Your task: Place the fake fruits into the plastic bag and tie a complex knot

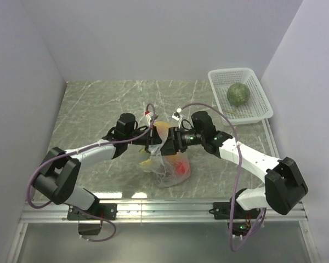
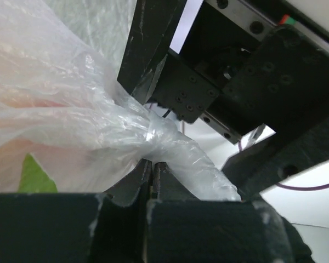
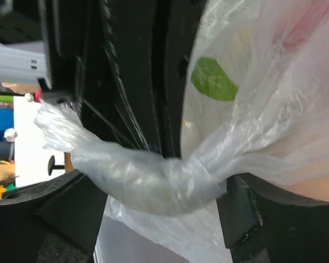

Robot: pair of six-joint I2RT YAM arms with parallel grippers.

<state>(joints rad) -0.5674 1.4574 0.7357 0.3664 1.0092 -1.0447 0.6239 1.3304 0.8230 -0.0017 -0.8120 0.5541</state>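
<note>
The plastic bag (image 1: 170,164) sits at the table's middle, its top gathered into a twisted neck between my two grippers. Through it show a red ball (image 1: 180,167), a yellow piece (image 1: 148,163) and an orange-yellow piece (image 1: 162,129). My left gripper (image 1: 155,141) is shut, its tips (image 2: 152,163) pinching the bag's film (image 2: 71,126) just under the twisted neck. My right gripper (image 1: 165,143) is open; the twisted neck (image 3: 153,181) lies across the gap between its fingers (image 3: 241,211), midpoint (image 3: 159,211). The green melon (image 1: 238,93) lies in the basket, outside the bag.
A white lattice basket (image 1: 261,107) stands at the back right corner. White walls close the left, back and right sides. The arm bases and a metal rail (image 1: 164,211) run along the near edge. Purple cables loop over both arms.
</note>
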